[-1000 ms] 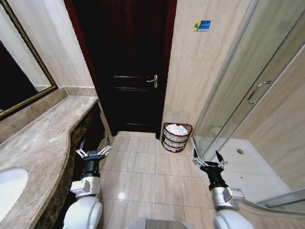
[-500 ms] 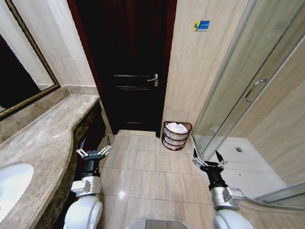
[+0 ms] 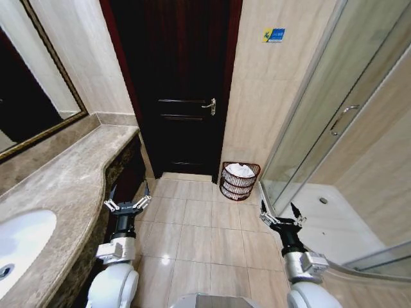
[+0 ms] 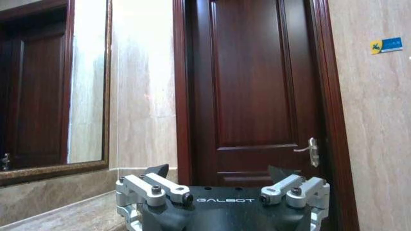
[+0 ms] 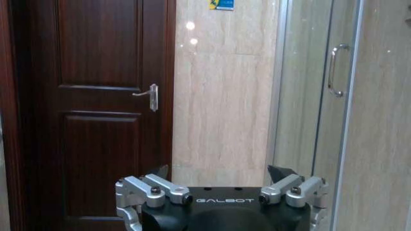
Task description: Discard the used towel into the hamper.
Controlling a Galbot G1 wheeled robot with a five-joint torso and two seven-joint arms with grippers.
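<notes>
The hamper (image 3: pixel 239 182), a small round dark reddish-brown open-weave basket, stands on the floor in the corner between the door and the shower glass. A white towel (image 3: pixel 240 170) lies bunched inside it, showing above the rim. My left gripper (image 3: pixel 127 200) hangs open and empty low at the left, beside the counter. My right gripper (image 3: pixel 281 215) hangs open and empty low at the right, near the shower glass. Each wrist view shows that arm's open gripper: the left gripper (image 4: pixel 218 172) and the right gripper (image 5: pixel 218 172). Both are well short of the hamper.
A dark wooden door (image 3: pixel 180 90) with a lever handle (image 3: pixel 209 106) is straight ahead. A marble counter (image 3: pixel 64 192) with a white sink (image 3: pixel 19 247) and a mirror (image 3: pixel 32 96) runs along the left. A glass shower enclosure (image 3: pixel 334 128) stands at the right. Beige floor tiles (image 3: pixel 199 231) lie between.
The whole head view has shifted: the sink shows more and the hamper sits slightly farther off, so the camera has moved. Both grippers hold the same pose.
</notes>
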